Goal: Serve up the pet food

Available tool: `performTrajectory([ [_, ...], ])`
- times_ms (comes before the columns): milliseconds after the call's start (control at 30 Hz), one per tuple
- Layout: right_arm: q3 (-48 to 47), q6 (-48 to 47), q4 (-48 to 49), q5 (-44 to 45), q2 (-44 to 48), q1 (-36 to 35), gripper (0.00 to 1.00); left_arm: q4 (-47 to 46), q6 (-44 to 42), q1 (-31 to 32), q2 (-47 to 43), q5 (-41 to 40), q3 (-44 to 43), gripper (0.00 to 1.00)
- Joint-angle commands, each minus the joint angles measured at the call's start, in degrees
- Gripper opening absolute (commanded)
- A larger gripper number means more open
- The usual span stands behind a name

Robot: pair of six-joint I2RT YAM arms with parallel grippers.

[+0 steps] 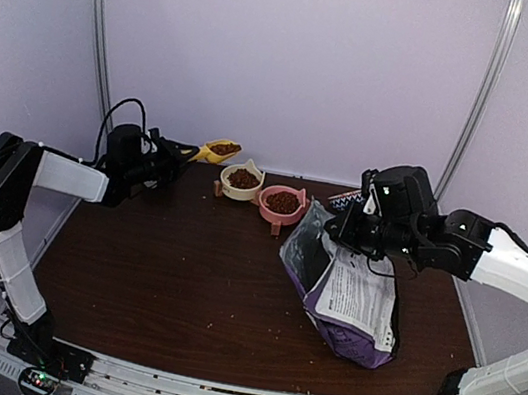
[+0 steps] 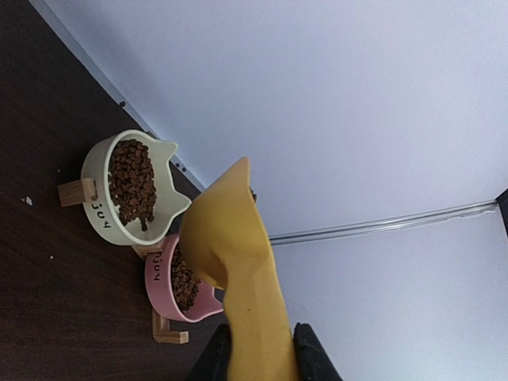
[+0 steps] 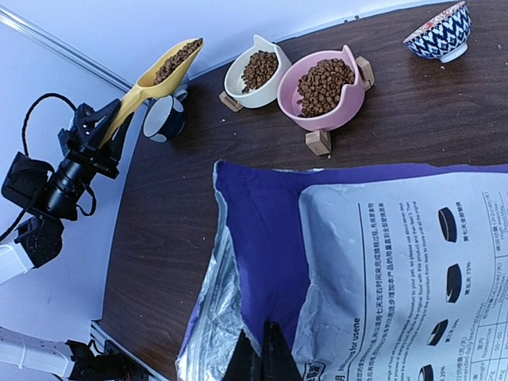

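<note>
**Far left over the table (image 1: pixel 178 285), a loaded yellow scoop (image 1: pixel 216 150) points right**

Pinched by its handle in the left gripper (image 1: pixel 178 155), it runs lengthwise toward the cream bowl (image 1: pixel 242 181), pet food (image 1: pixel 225 149) heaped in its cup. More fills that and the pink bowl (image 1: pixel 282 204). The right gripper (image 3: pixel 262 359), pressed together, nips the mouth of the purple bag (image 1: pixel 353 299). Dark wood, lilac walls (image 1: pixel 287 59)

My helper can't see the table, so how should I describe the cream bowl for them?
Find the purple bag on the right of the table. Beyond its open mouth, near the back wall, two cat-eared bowls of kibble stand side by side. The cream bowl is the one farther from the bag, nearer the yellow scoop; the pink bowl is beside the bag.
</note>
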State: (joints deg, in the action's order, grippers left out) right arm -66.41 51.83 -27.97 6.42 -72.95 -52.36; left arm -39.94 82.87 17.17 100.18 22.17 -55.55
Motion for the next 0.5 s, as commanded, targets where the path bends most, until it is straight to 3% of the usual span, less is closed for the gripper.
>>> performTrajectory([
  [0, -2.4, -0.3, 2.7, -1.6, -0.6, 1.3, 0.0, 0.8, -4.0, -1.0, 2.9, 1.9, -5.1, 0.0],
  [467, -2.7, -0.2, 3.0, -4.2, -2.0, 3.5, 0.0, 10.1, -10.6, -1.1, 8.3, 1.2, -11.6, 0.0],
])
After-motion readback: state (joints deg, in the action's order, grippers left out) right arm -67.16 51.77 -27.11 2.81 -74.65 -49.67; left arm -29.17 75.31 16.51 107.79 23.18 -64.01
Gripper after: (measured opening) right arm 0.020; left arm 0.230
